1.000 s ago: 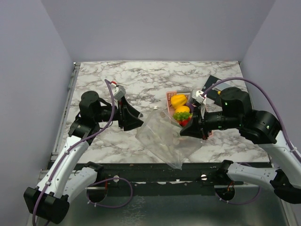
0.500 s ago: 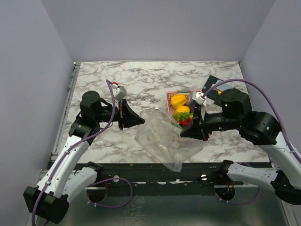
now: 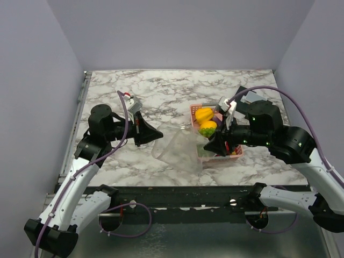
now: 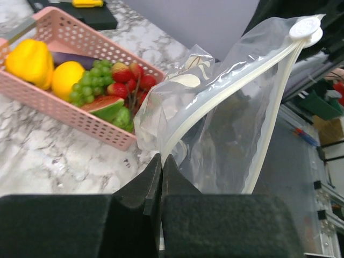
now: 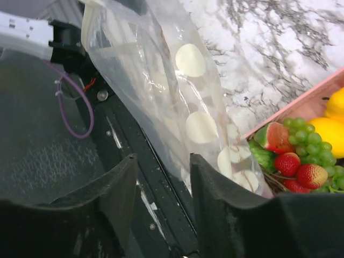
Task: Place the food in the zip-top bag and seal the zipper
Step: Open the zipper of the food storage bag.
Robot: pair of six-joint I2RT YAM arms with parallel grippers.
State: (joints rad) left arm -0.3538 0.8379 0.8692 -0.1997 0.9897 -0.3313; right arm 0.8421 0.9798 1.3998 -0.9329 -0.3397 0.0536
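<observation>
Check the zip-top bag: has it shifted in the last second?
Yes. The zip-top bag has pulled left and back onto the table, no longer overhanging its near edge.

- In the overhead view the right gripper (image 3: pixel 210 148) covers the near part of the pink basket (image 3: pixel 231 157). Most of the food (image 3: pixel 203 114) in it is out of sight.
- From the left wrist, the zip-top bag (image 4: pixel 226 134) hides the basket's right corner, and the basket's left end runs off the picture's edge.
- The zipper (image 4: pixel 242 78) vanishes at its near end between the pinched tips of the left gripper (image 4: pixel 162 161).
- The black mat (image 4: pixel 97 16) and the yellow item (image 4: pixel 88 3) on it are cut by the top edge.
- From the right wrist, the bag's top and most of the basket fall outside the picture. The bag's lower end sinks behind one finger (image 5: pixel 226 215); contact cannot be told.
- Beyond the table edge, the left wrist's background is blurred.
</observation>
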